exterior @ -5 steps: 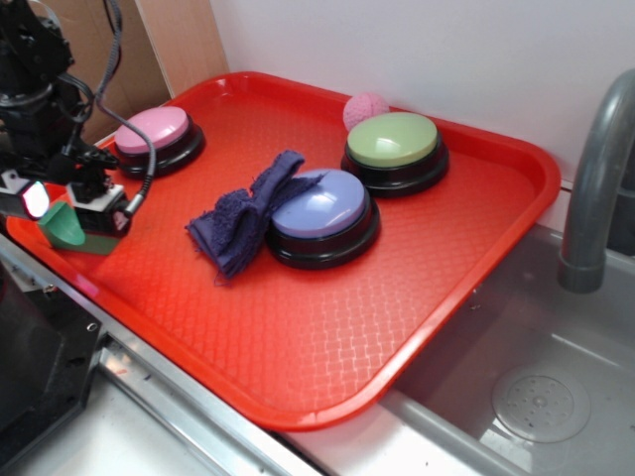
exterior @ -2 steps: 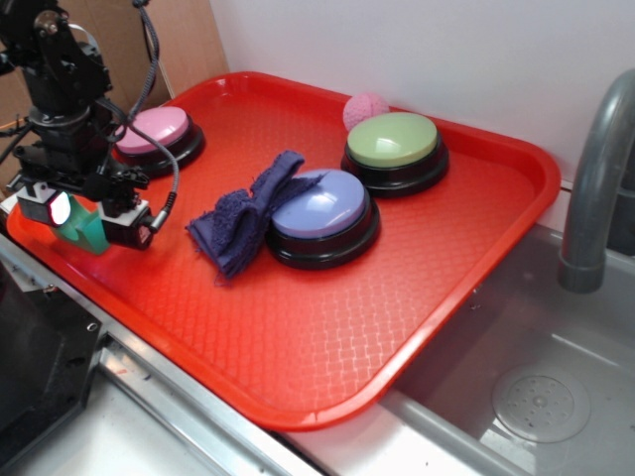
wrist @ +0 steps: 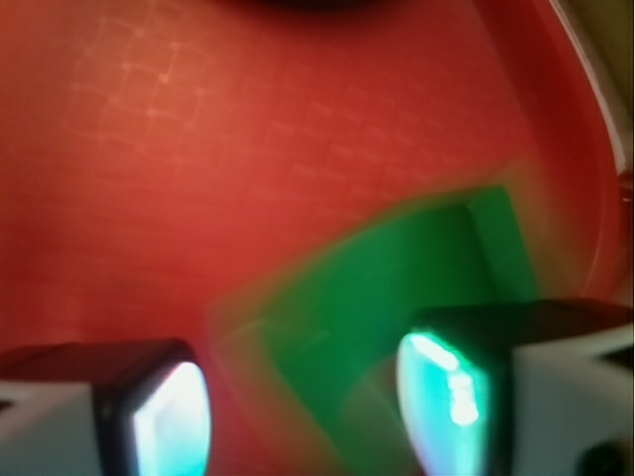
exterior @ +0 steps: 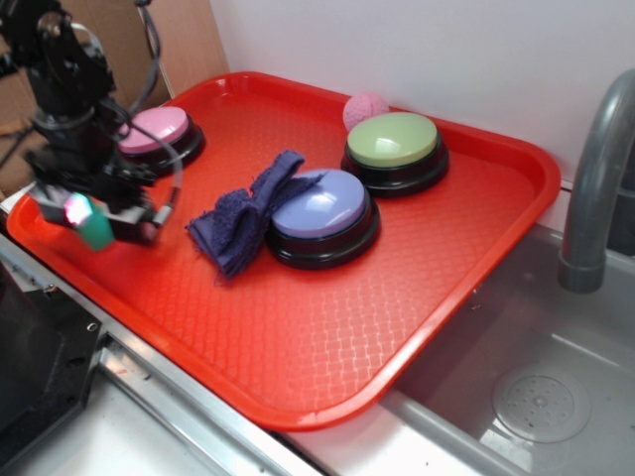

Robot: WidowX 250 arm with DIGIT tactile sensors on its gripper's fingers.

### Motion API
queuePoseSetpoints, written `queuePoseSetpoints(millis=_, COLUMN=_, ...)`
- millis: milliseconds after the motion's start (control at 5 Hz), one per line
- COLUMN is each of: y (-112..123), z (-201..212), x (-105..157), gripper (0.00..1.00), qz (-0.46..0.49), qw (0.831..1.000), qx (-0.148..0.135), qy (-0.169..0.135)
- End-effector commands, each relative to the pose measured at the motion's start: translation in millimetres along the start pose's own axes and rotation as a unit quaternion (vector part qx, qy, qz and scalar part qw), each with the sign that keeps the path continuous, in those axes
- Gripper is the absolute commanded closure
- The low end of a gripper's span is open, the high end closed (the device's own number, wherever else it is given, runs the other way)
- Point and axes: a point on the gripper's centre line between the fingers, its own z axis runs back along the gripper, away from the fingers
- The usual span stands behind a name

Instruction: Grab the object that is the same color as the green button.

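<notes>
The small mid-green wedge block (exterior: pixel 97 235) sits near the left front edge of the red tray (exterior: pixel 327 327). My gripper (exterior: pixel 102 220) is low over it, jaws apart, with the block between the fingers. In the wrist view the blurred green block (wrist: pixel 397 288) lies between the fingertips, against the right fingertip (wrist: pixel 446 397). Red tray shows between it and the left fingertip (wrist: pixel 169 421). My gripper (wrist: pixel 308 416) is open. The green button (exterior: pixel 393 139), a pale yellow-green dome on a black base, stands at the tray's back.
A pink-domed button (exterior: pixel 154 129) stands just behind the arm. A lilac-blue button (exterior: pixel 319 206) is in the middle with a dark blue cloth (exterior: pixel 238 218) against its left side. A pink ball (exterior: pixel 365 109) lies behind the green button. A sink and grey faucet (exterior: pixel 595 178) are to the right.
The arm has shifted right and the gripper has turned and dropped lower around the green block. The block shows slightly further right than before. The buttons and cloth have not moved.
</notes>
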Motion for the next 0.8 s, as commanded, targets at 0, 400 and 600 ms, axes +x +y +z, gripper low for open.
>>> queuePoseSetpoints(millis=0, y=2, z=4, x=2, gripper=1.0, qz=0.0, qw=1.0, qx=-0.004, qy=-0.014)
queuePoseSetpoints(millis=400, y=1, z=31, x=7, gripper=1.0, qz=-0.006, qw=0.999, qx=-0.035, qy=-0.027)
queuePoseSetpoints(millis=600, y=-3, z=64, x=12, gripper=1.0, qz=-0.032, qw=0.996, qx=-0.075, qy=-0.024)
